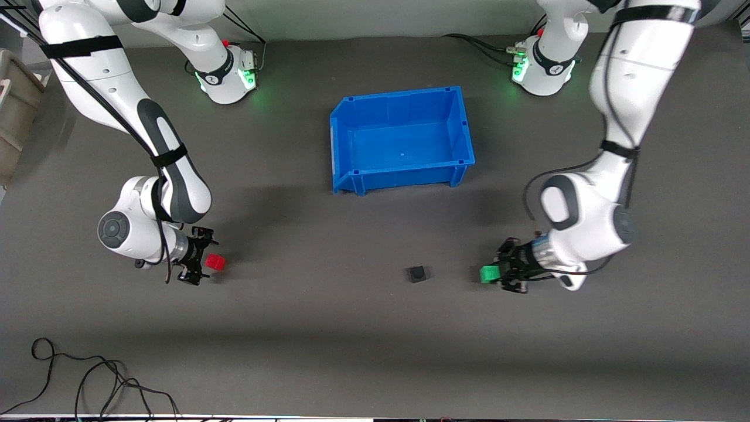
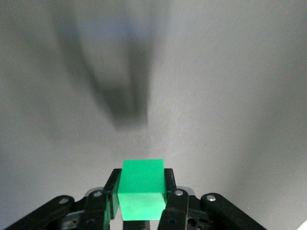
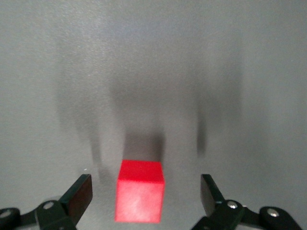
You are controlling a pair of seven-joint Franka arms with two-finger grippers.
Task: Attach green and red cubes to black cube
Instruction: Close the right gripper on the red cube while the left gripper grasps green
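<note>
The black cube (image 1: 417,274) sits on the dark table, nearer to the front camera than the blue bin. My left gripper (image 1: 497,274) is shut on the green cube (image 1: 488,274), low over the table beside the black cube, toward the left arm's end. In the left wrist view the green cube (image 2: 142,188) is clamped between both fingers (image 2: 169,189). My right gripper (image 1: 205,262) is open around the red cube (image 1: 215,262), which rests on the table toward the right arm's end. In the right wrist view the red cube (image 3: 140,197) lies between the spread fingers (image 3: 79,193), apart from both.
A blue bin (image 1: 402,140) stands empty at the table's middle, farther from the front camera than the cubes. Black cables (image 1: 88,381) lie near the front edge at the right arm's end. A beige box (image 1: 14,111) stands off the table's edge there.
</note>
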